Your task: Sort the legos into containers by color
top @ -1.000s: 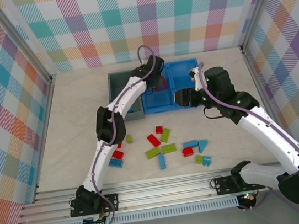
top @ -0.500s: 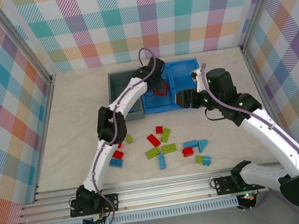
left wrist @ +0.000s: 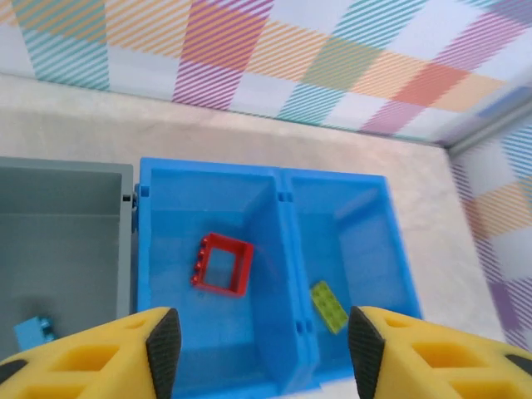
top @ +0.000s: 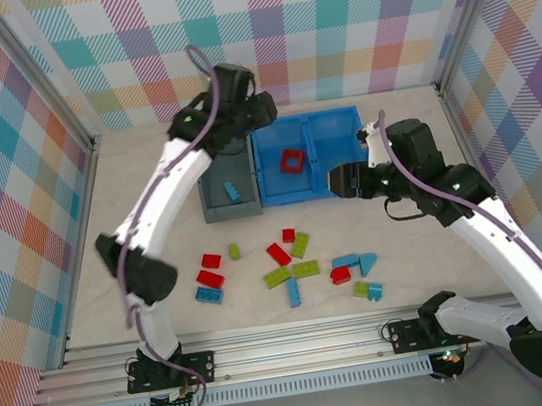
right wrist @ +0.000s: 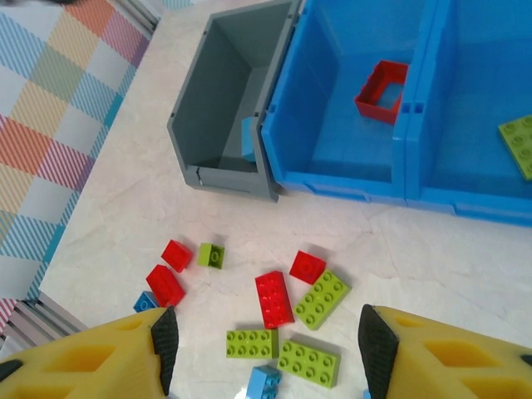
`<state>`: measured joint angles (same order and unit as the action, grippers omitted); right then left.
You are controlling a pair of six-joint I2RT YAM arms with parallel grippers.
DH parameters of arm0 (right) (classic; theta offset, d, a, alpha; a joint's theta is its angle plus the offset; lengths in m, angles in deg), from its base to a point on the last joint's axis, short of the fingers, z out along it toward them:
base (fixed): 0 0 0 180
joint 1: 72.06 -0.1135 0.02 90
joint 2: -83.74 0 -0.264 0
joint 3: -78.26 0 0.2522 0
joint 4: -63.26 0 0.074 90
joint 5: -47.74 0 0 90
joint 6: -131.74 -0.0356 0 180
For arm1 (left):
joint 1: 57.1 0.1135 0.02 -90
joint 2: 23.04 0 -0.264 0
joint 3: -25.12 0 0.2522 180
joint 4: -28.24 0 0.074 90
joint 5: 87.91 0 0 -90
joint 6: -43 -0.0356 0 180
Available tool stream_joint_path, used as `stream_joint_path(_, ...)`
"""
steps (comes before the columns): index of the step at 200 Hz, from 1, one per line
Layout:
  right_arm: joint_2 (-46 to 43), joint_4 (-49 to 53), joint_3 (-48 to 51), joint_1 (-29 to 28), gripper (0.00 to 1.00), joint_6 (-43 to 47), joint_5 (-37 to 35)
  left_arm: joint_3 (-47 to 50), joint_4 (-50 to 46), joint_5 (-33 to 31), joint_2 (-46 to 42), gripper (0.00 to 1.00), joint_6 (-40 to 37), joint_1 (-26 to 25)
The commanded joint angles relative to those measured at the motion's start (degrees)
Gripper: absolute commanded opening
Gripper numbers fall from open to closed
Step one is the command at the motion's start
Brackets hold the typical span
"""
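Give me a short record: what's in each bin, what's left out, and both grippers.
grey bin: one light blue brick
blue bin, left compartment: red square frame
blue bin, right compartment: one green brick
loose bricks: red, green and blue, on the table
left gripper: open, empty, above the bins
right gripper: open, empty

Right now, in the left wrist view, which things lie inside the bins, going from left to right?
Small blue brick in the grey bin → hollow red frame in the left compartment of the blue bin → green brick in its right compartment.
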<state>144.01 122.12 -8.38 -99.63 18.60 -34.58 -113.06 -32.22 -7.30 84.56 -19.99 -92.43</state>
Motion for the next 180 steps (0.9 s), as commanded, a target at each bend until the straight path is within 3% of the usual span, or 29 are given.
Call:
stream_joint_path(1,0.0,8.2,-2.1,-0.3,0.59,-3.5,-2.3,9.3,1.2,5.8,-9.1,0.65,-3.4,-2.0)
stream_joint_path(29,0.9,16.7,-1.1,-2.4,0.55,-10.4,-5.1,23.2,0.8,13.1,-20.9,0.70,-5.9,-5.1)
stream_joint_path(63,0.8,24.2,6.9,-11.5,0.54,-19.2,-8.5,44.8,5.0,15.4,-34.1,0.70,-1.7,-14.4)
stream_joint_path(90,-2.6,22.0,16.1,-21.2,0.53,-30.7,-9.2,60.2,12.4,10.3,-42.2,0.71,4.5,-23.8)
stream_joint_path(123,-3.0,17.2,23.3,-29.7,0.54,-41.4,-10.3,69.2,14.0,2.1,-47.1,0.72,8.8,-31.9)
stream_joint_path(180,-1.4,8.5,32.4,-32.1,0.62,-49.5,-7.8,74.3,4.3,-8.0,-59.3,0.73,15.3,-34.1)
